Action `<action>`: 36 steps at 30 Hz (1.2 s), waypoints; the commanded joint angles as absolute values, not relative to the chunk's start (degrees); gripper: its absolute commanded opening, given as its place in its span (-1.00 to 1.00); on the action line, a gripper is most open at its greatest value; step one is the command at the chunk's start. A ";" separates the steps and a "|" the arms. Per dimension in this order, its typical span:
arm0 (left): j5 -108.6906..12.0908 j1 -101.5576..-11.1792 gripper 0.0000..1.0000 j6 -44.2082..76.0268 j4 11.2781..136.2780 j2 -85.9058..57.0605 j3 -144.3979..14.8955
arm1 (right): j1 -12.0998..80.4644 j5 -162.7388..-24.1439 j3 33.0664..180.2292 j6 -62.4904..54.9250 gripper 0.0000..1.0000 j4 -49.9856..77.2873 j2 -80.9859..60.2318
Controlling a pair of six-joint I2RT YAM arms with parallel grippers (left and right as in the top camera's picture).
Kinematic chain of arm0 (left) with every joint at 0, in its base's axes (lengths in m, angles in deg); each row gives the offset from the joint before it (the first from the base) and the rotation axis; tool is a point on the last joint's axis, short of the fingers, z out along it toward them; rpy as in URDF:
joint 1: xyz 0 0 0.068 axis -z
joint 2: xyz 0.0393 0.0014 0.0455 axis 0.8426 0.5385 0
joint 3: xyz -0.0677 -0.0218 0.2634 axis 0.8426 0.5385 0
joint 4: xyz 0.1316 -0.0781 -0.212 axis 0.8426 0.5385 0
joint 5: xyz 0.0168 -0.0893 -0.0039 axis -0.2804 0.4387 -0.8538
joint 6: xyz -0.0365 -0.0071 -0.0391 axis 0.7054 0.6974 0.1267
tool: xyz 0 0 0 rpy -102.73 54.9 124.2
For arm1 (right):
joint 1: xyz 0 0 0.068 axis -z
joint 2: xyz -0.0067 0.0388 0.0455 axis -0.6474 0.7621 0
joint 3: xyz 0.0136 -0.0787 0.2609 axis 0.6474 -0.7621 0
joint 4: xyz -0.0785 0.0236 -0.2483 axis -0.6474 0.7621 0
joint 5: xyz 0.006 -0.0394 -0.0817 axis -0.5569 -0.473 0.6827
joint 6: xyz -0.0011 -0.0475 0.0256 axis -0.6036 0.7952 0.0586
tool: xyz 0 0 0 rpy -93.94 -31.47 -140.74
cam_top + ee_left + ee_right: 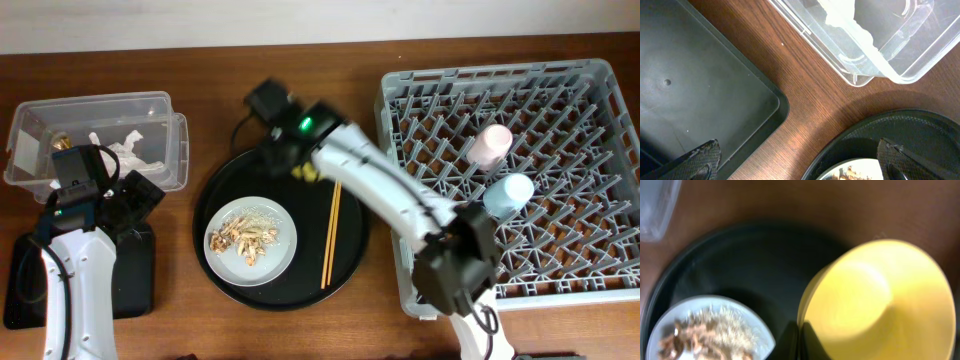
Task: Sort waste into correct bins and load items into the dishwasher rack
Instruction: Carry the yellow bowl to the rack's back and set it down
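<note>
- The dishwasher rack (580,180) lies well off to the right gripper's (802,339) side, farther from the left gripper (800,162).
- The yellow-green bowl (880,300) sits tilted right against the right gripper, apparently clamped at its rim, though the view is blurred.
- The left gripper hangs spread, empty.

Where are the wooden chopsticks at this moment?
Overhead view: the chopsticks lie on the round black tray, right of the plate and left of the dishwasher rack.

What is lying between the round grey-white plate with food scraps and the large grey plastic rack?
A pair of thin wooden chopsticks lies there on the large round black tray, seen in the overhead view.
</note>
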State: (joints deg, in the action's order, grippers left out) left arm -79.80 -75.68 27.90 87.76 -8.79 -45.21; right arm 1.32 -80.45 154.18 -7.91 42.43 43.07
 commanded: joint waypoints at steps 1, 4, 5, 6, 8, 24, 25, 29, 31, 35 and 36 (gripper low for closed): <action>-80.06 -75.96 0.99 27.40 87.67 -8.82 -46.26 | 11.70 -79.62 164.75 -6.23 -0.92 51.32 40.39; -80.06 -75.96 0.99 27.40 87.67 -8.82 -46.26 | 21.76 -84.05 168.49 -4.83 -0.92 56.76 40.36; -80.06 -75.96 0.98 27.40 87.67 -8.82 -46.26 | 25.87 -88.40 168.78 -2.01 -0.92 57.70 40.36; -80.04 -75.96 0.98 27.40 87.67 -8.82 -46.26 | 29.14 -91.79 168.75 -0.42 -0.92 58.45 40.39; -80.06 -75.96 0.98 27.40 87.67 -8.82 -46.26 | 35.44 -98.04 168.69 0.79 -0.92 59.58 40.74; -80.04 -75.96 0.98 27.40 87.67 -8.82 -46.26 | 67.44 -144.88 168.62 14.38 -0.92 58.82 48.67; -80.04 -75.96 0.98 27.40 87.67 -8.82 -46.26 | 68.16 -145.89 168.62 14.34 -0.92 58.64 49.74; -80.04 -75.96 0.98 27.40 87.67 -8.82 -46.26 | 70.17 -152.88 168.62 12.94 -0.92 57.29 53.85; -80.06 -75.96 0.98 27.40 87.67 -8.82 -46.26 | 70.80 -155.90 168.62 10.71 -0.92 56.44 55.64; -80.04 -75.96 0.98 27.40 87.67 -8.82 -46.26 | 71.63 -159.44 168.62 5.66 -0.92 54.08 58.96; -80.06 -75.96 0.99 27.40 87.67 -8.82 -46.26 | 71.87 -159.42 168.62 5.00 -0.92 53.62 59.18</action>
State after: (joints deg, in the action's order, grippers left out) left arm -79.77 -75.68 27.88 87.78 -8.79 -45.21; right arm 71.13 -155.24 167.68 9.05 54.71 57.76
